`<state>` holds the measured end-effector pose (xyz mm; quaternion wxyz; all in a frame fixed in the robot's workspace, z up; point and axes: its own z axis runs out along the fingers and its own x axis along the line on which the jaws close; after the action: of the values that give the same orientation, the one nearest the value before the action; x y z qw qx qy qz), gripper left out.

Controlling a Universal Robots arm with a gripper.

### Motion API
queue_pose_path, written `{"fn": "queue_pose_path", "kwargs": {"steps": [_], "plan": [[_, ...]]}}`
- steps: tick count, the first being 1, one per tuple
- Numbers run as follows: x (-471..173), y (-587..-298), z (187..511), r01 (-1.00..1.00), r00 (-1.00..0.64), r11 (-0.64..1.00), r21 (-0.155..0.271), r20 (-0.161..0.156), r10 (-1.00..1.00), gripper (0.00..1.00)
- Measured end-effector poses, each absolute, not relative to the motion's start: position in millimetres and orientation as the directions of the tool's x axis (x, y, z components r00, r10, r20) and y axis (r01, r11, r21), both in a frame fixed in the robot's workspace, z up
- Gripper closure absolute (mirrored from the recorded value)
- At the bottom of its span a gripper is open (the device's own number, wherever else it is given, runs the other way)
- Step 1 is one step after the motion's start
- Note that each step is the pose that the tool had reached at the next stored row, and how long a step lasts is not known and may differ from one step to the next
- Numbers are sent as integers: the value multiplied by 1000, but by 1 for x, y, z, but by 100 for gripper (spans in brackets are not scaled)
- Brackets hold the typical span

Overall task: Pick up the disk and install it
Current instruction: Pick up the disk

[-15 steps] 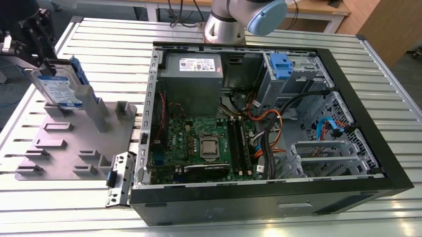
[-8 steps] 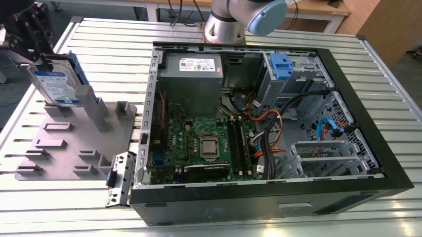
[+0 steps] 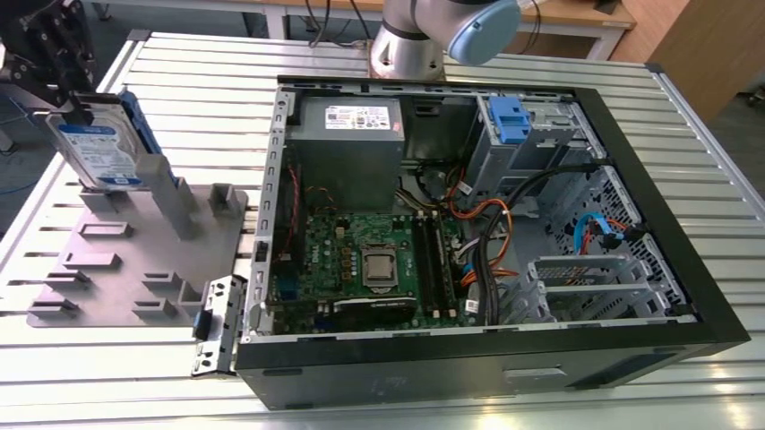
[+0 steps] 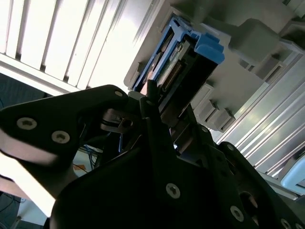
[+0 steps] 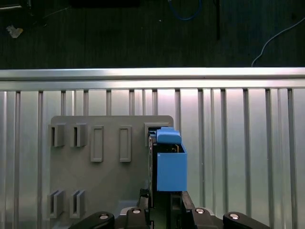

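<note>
Currently held: the disk (image 3: 102,148) — the fingers (image 4: 155,126) are closed on it, one on each side of its upper end.
Gripper: black, at the exterior view's far left (image 3: 63,106), directly above the disk; in the first wrist view (image 5: 164,205) it looks down along the disk's thin edge.
Disk pose: upright on a short end and leaning slightly, with the blue-and-white label facing the exterior camera.
Rail: blue plastic, running along the disk's edge on the side toward the case (image 3: 138,125); in the first wrist view it shows as a blue block (image 5: 170,169).
Disk place: over the back corner of the plate (image 3: 132,269), just beside a tall grey post (image 3: 167,197). Whether its lower end touches the plate I cannot tell.
Plate: grey, lying flat on the tabletop (image 3: 215,98), carrying rows of small slotted holders, just beside the case on the exterior view's left.
Tabletop: ribbed aluminium slats.
Case: black (image 3: 478,358), lying on its side with the panel off, well apart from the disk; inside are a green board (image 3: 358,255), a grey power supply (image 3: 349,134) and loose cables.
Bracket: bare blue plastic (image 3: 508,121), in the drive cage at the case's far corner.
Arm: grey with a pale blue cap (image 3: 442,36), behind the case at the far edge of the tabletop.
</note>
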<state>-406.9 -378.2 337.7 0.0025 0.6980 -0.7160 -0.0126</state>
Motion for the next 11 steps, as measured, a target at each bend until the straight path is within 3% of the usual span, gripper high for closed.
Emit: {"fn": "queue_pose_path", "kwargs": {"steps": [11], "plan": [[-407,-378,377,-999,-26,25,21,-11,-1000,65]]}}
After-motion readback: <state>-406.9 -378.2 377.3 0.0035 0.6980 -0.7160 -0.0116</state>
